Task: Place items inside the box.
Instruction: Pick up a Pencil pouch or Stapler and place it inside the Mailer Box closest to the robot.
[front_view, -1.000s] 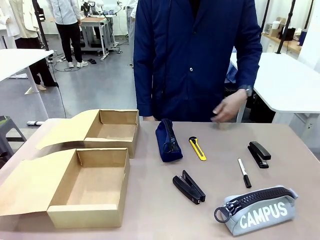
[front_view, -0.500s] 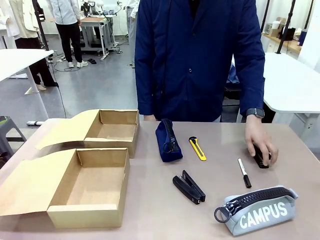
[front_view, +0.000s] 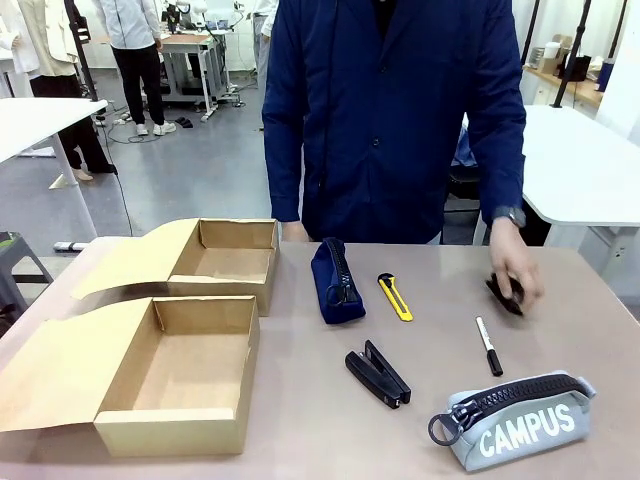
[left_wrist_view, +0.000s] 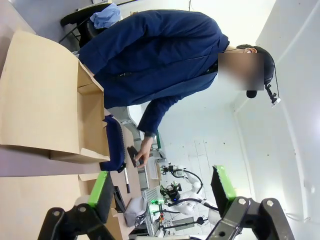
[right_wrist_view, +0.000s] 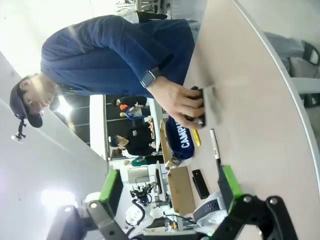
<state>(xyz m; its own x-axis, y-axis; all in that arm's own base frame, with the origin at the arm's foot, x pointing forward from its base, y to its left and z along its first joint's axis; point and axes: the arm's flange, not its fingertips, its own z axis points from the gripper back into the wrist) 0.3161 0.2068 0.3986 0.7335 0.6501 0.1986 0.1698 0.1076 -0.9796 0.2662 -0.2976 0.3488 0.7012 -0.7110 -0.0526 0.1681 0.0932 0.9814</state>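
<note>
A person's hand (front_view: 515, 272) grips a black stapler (front_view: 503, 292) at the table's right and holds it tilted. A second black stapler (front_view: 378, 373) lies mid-table. The navy pouch (front_view: 335, 280) and the yellow utility knife (front_view: 394, 297) lie side by side near the far edge. The black marker (front_view: 488, 346) lies right of centre. The grey "CAMPUS" pouch (front_view: 515, 420) sits at the front right. Two open cardboard boxes stand at the left, one near (front_view: 175, 375) and one far (front_view: 235, 260). My left gripper (left_wrist_view: 160, 192) and my right gripper (right_wrist_view: 170, 192) are both open and hold nothing.
Both boxes' lids (front_view: 60, 365) fold out flat to the left. Bare tabletop (front_view: 300, 420) lies between the boxes and the stationery. The person (front_view: 390, 110) stands close against the far edge. Other tables and people are far behind.
The person's hand came down onto the right-hand stapler, closed on it, and has drawn it slightly toward the far edge, tilted. Everything else stayed put.
</note>
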